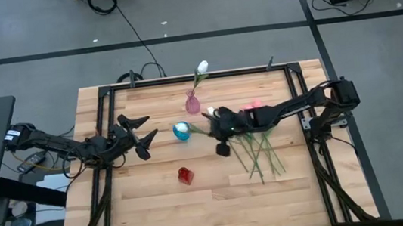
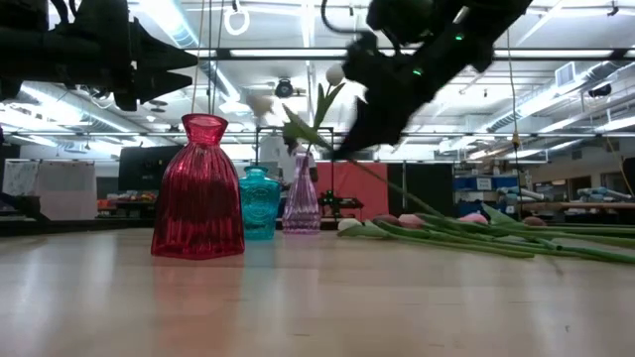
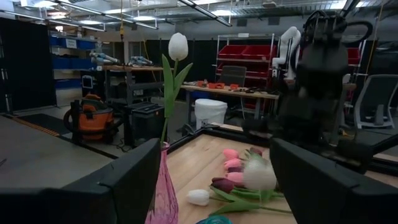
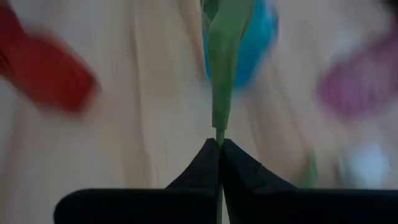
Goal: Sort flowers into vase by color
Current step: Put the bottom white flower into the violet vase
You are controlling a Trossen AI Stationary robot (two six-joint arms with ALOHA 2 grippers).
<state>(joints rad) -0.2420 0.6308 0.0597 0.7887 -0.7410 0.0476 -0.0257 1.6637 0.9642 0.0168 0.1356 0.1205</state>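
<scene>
My right gripper [image 1: 221, 131] is over the table's middle, right of the teal vase [image 1: 181, 130], and is shut on a white tulip. The tulip's blurred head [image 2: 260, 102] points toward the teal vase. My left gripper [image 1: 140, 133] hovers open left of the teal vase and holds nothing. The pink vase [image 1: 193, 103] stands near the far edge with one white tulip [image 1: 202, 68] upright in it. The red vase [image 1: 186, 175] stands nearer. The remaining tulips [image 1: 259, 148], pink, dark red and white, lie flat on the table to the right. My right gripper pinches the white tulip's green stem [image 4: 219, 134] between its two fingertips [image 4: 205, 165], just below a leaf. The fingers slant down from the table's right and cross the stem at a steep angle. The head end is lifted clear, and the stem's tail [image 2: 397, 188] slants down toward the pile.
The three vases stand close together around the table's middle and far side. The pile's heads [image 3: 231, 163] lie beside the pink vase [image 3: 163, 199]. A black frame [image 1: 197, 76] runs along the table's edges. Bare wood shows along the near side.
</scene>
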